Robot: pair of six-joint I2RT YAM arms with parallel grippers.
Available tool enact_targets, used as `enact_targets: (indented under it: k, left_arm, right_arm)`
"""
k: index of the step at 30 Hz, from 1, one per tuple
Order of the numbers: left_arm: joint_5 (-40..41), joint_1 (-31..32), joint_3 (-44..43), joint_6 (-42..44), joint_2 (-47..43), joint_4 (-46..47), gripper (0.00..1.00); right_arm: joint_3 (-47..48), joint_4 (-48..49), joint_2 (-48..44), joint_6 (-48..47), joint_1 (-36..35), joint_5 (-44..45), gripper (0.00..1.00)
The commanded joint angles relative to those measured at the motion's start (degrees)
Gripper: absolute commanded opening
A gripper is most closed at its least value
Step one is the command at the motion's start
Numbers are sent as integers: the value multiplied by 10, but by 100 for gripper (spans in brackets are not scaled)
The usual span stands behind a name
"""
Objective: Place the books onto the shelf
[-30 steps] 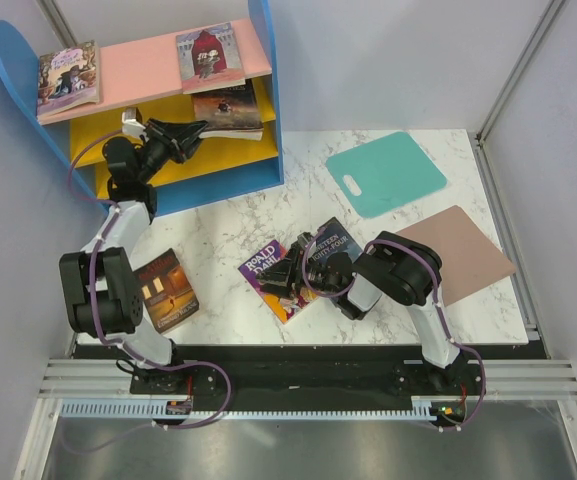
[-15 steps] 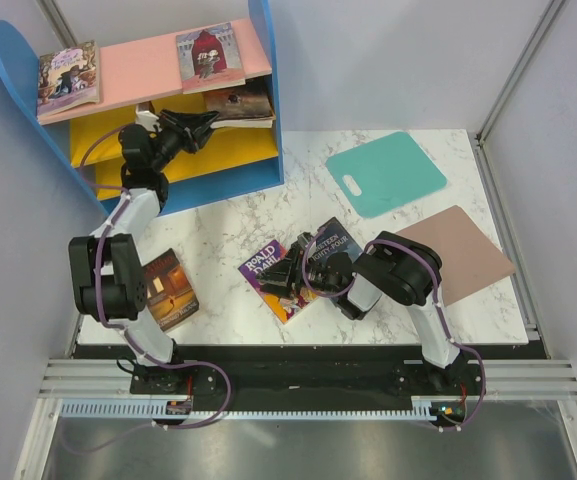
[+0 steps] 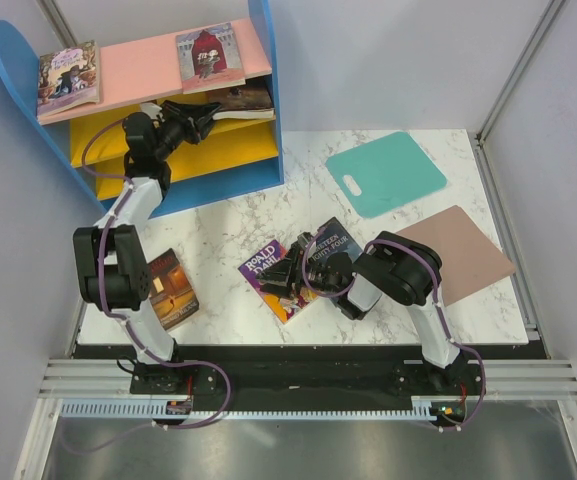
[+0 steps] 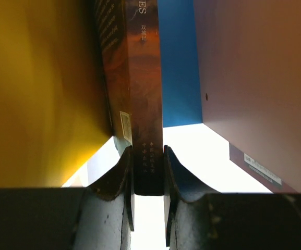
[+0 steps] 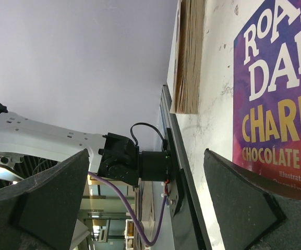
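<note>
Books sit in three places. Two lie flat on the pink top board of the shelf: an illustrated book at the left end and a red book near the right. A brown book is in the gap between that board and the upper yellow board, at the right end beside the blue side. The left gripper is clenched on its near edge, and the wrist view shows both fingers pressed flat against its covers. Whether it rests on the yellow board I cannot tell.

Three more lie on the table. An orange-brown book is near the left edge. A Dahl book and a navy book are side by side in the middle, their edges meeting under the arm. The right gripper hangs low over the Dahl book, jaws spread wide and grasping nothing.

A teal mat lies far right, with a pinkish mat nearer, partly under the right arm.
</note>
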State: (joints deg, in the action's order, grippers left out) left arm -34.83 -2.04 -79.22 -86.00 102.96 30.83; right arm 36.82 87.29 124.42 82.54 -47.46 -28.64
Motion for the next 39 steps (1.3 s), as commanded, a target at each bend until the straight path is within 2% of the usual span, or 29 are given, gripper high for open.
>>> enact_targets:
  k: [1, 10, 15, 16, 18, 19, 21, 22, 25, 33, 39]
  left_arm:
    - [4, 5, -47, 31, 6, 44, 17]
    - [-1, 6, -42, 47, 3, 35, 46]
    - [20, 6, -45, 79, -19, -9, 54]
    - [23, 6, -46, 86, -21, -19, 61]
    - [27, 6, -43, 90, -27, -31, 68]
    - [27, 5, -38, 91, -30, -33, 76]
    - [34, 5, -30, 95, -40, -41, 77]
    - [48, 5, -18, 106, -55, -52, 84]
    - [80, 6, -10, 154, -79, -118, 92]
    - [145, 5, 10, 263, -168, -249, 95]
    - [134, 5, -36, 286, -150, -343, 96]
  right_arm:
    - [-15, 133, 49, -43, -5, 6, 98]
    - [-17, 133, 50, -43, -5, 6, 98]
    - [-19, 133, 48, -42, -5, 6, 98]
    - [-19, 133, 49, -43, -5, 6, 98]
    - [-19, 133, 48, -42, -5, 7, 98]
    - [-19, 133, 48, -43, -5, 7, 98]
    - [-20, 134, 47, -42, -5, 6, 98]
    - [-21, 133, 46, -43, -6, 7, 98]
    - [-25, 133, 43, -44, -5, 8, 98]
    - [-35, 89, 9, -69, -5, 15, 98]
    - [-44, 50, -21, -93, -6, 20, 98]
